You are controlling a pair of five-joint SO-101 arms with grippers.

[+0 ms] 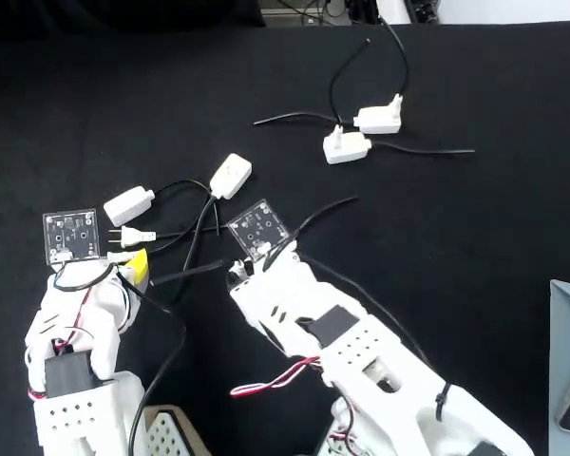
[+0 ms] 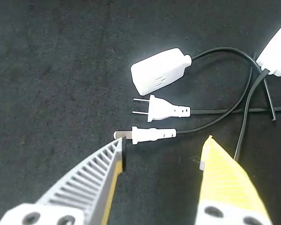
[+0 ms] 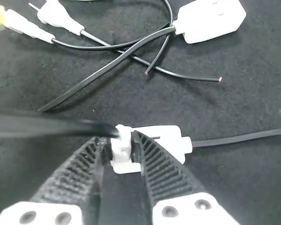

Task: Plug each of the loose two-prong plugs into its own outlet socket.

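Where the left arm sits at the near left of the black table [image 1: 475, 247], its wrist view shows the left gripper [image 2: 164, 143] spread wide, a grey finger [image 2: 98, 168] on one side and a yellow finger [image 2: 225, 178] on the other, holding nothing. The lower plug [image 2: 150, 135] lies flat in the gap, its prong end right at the grey fingertip; whether they touch I cannot tell. Just beyond it lies the upper plug [image 2: 165, 111], prongs bare, and beyond that an outlet socket [image 2: 158, 75], all three side by side and apart. The high view adds a square circuit board on that arm's wrist. A second socket [image 1: 230, 176] lies farther right, its black cable crossing the plugs' cables.

At mid-table, the high view shows the right arm's fingertips just below another circuit board [image 1: 258, 228]. The right wrist view shows them closer: the right gripper [image 3: 119, 139] is clamped narrow on a white plug [image 3: 120, 150], pressed up against a socket block [image 3: 166, 140]; whether the prongs are in cannot be told.

Far right and back, two white adapters [image 1: 378, 119] lie near each other, each with a plug in it.
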